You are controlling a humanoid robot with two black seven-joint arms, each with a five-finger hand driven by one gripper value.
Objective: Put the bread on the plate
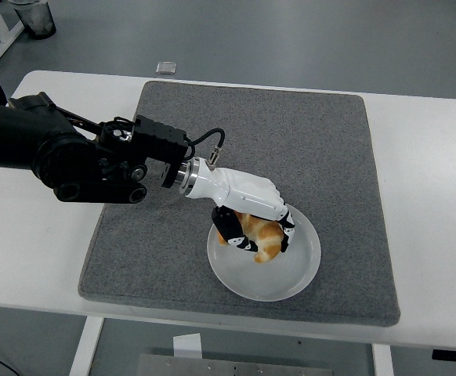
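Lowering bread (261, 236) onto the white plate (302, 270), lower centre of frame. Left hand (253, 227) wrapped around the loaf, fingers (234, 233) curled under it. Possibly touching the plate already; hard to tell from this angle. Next up: opening those fingers and lifting clear without dragging the loaf. Grey mat (306, 141) on a white table (424, 196); grey floor across the top.
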